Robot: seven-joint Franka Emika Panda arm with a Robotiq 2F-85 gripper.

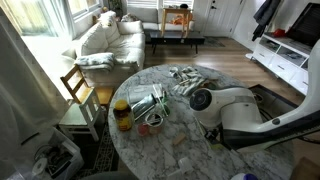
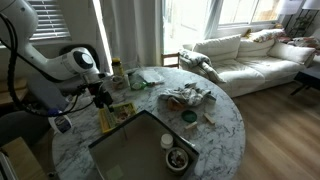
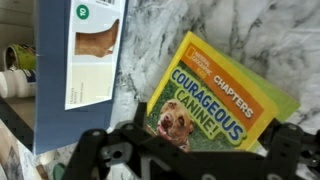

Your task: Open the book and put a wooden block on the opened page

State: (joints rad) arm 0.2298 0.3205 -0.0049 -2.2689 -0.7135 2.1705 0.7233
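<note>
**Book [image 3: 225, 95] closed, just beyond spread fingers**

In the wrist view the yellow book is seen lying flat and shut on the marble table [image 3: 290, 30], turned at a slant just ahead of the gripper [image 3: 195, 152]. The fingers are held wide apart and empty. A blue box [image 3: 80, 70] is set just beside the book's left; bare marble is left on its right.

Bright windows [image 2: 190, 20] light a white sofa [image 2: 250, 55], a wooden chair [image 1: 78, 90], wood floor [image 2: 285, 125] and a round marble table [image 2: 225, 128].
</note>
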